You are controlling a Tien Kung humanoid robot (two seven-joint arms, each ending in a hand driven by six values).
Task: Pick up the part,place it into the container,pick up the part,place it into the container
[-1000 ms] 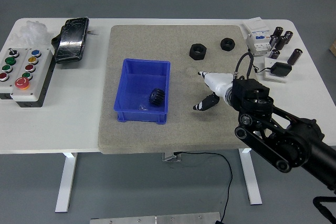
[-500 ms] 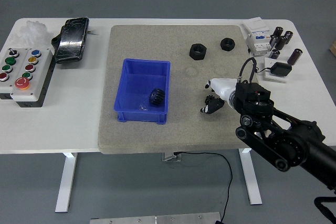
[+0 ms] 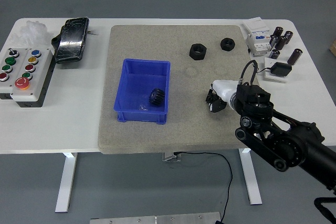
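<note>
A blue container [image 3: 124, 92] sits on the left half of the beige mat [image 3: 157, 139], and a black gear [image 3: 157, 97] lies inside it at the right. Two black hex nuts rest near the mat's far edge, a larger one [image 3: 198, 51] and a smaller one [image 3: 227, 43]. My right hand [image 3: 216, 99] hovers low over the mat, right of the container and well short of the nuts. Its fingers are curled in around a black part. The left arm does not show.
A button box [image 3: 21, 74], a black pouch [image 3: 72, 39] and a white wad [image 3: 32, 30] occupy the table's left end. At the right end stand a white breaker [image 3: 257, 38], several black cylinders [image 3: 281, 39] and a black pad on a white card [image 3: 279, 70].
My right hand has drawn back to the right, away from the container, and its spread fingers have curled in. The gear stays in the container.
</note>
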